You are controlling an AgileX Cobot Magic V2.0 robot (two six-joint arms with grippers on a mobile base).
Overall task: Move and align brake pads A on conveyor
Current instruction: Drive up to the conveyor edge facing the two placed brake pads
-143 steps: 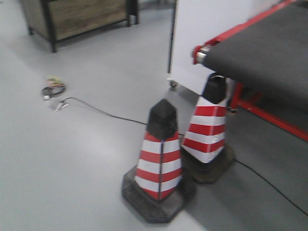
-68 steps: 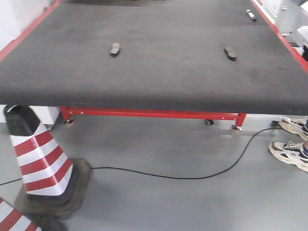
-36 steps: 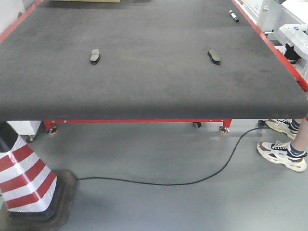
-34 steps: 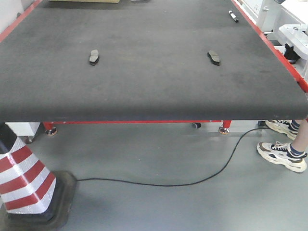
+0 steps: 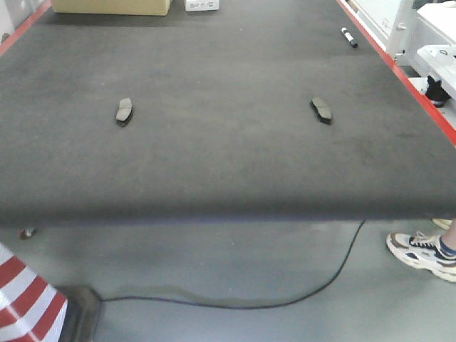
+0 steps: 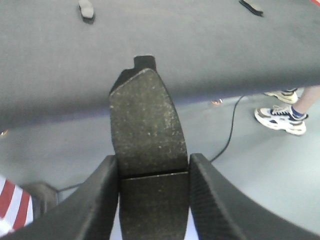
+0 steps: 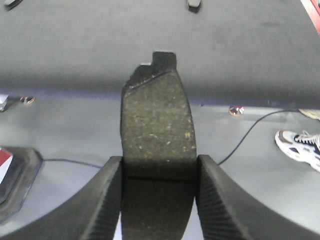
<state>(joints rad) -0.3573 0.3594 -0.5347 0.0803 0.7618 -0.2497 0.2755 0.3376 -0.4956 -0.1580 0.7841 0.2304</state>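
Left gripper [image 6: 150, 175]: fingers clamped on a brake pad [image 6: 145, 127], speckled face up, held over the floor short of the belt edge. Right gripper [image 7: 156, 182]: likewise clenched on a second pad [image 7: 157, 127]. Floor: black cable [image 5: 285, 303], striped cone [image 5: 28, 310], a sneaker [image 5: 420, 249] (someone standing at right). Conveyor [image 5: 228, 164]: two loose pads, left [image 5: 125, 111] and right [image 5: 321, 110], well apart. Far end: marker [image 5: 348, 37], cardboard box [image 5: 110, 6].

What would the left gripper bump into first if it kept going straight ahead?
Probably the near edge of the conveyor. The left gripper, holding a brake pad, points straight at it; that pad's tip would likely touch first, though depth is hard to judge.
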